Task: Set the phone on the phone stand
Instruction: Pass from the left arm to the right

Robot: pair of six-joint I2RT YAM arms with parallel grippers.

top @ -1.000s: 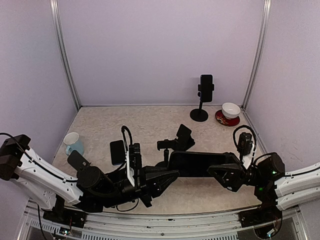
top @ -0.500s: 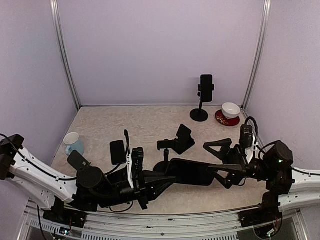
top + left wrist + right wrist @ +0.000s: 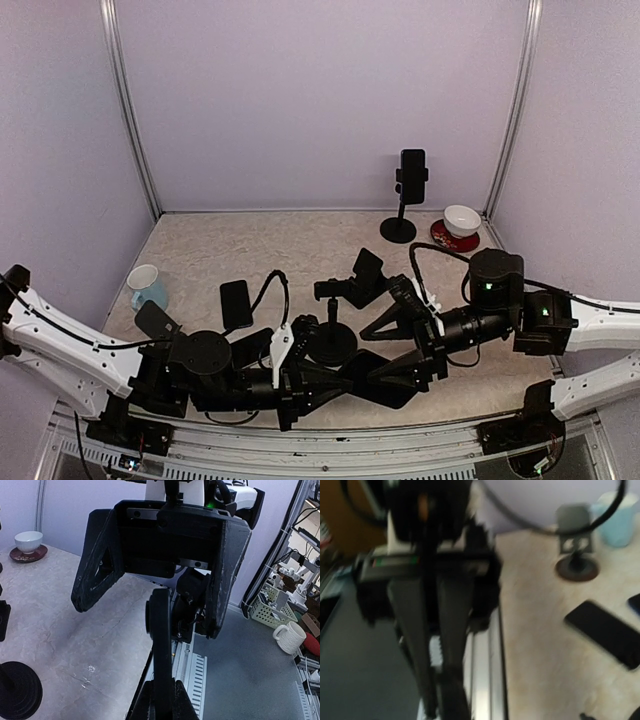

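The phone (image 3: 161, 650) is a thin, plain black slab. In my left wrist view I see it edge-on, upright, with a rounded top end. It is off the table (image 3: 250, 250), at the near edge between my two arms. My left gripper (image 3: 161, 696) is clamped on its lower end. My right gripper (image 3: 149, 616) stands with jaws wide apart, one finger on each side of the phone's top end, neither touching it. I count at least four phones. There is this one, a second and a third phone (image 3: 236, 303) lying flat left of centre, and a fourth phone (image 3: 411, 165) clipped upright in the back stand (image 3: 401, 215). A phone stand (image 3: 333, 330) with a round base stands near the middle, its clamp bare. Two tilted dark slabs I cannot tell the kind of. I also count one pale blue mug (image 3: 147, 285) and one white bowl (image 3: 461, 217) on one red saucer (image 3: 450, 241).
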